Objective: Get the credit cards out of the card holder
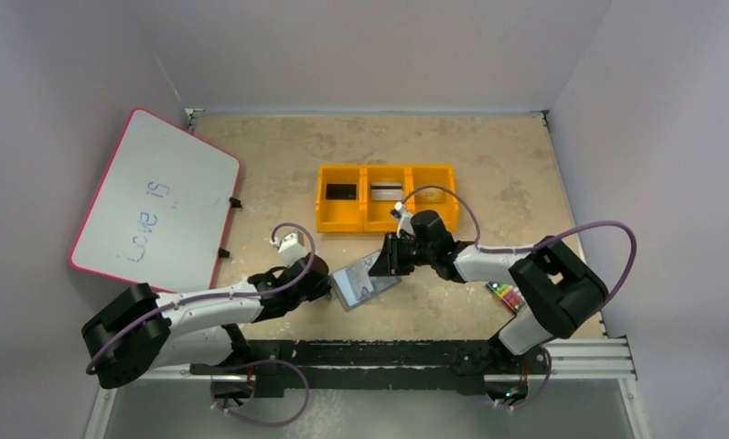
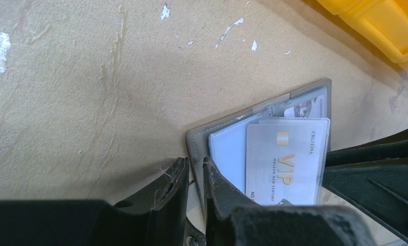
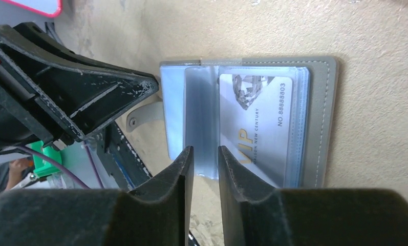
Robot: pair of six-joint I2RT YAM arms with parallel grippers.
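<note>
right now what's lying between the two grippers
The open card holder, a credit card in its pocket, lies between the left gripper and right gripper; the top view shows it.

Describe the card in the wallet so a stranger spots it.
On the table, in front of the yellow tray, lies an open grey card holder. Its clear sleeve holds a silvery card marked VIP in gold; the tray's black card and striped card lie loose.

place: robot lab cell | cues: white walls (image 1: 360, 46), worn tabletop (image 1: 278, 155), mounting rail (image 1: 580, 357), whiteboard (image 1: 155, 201)
</note>
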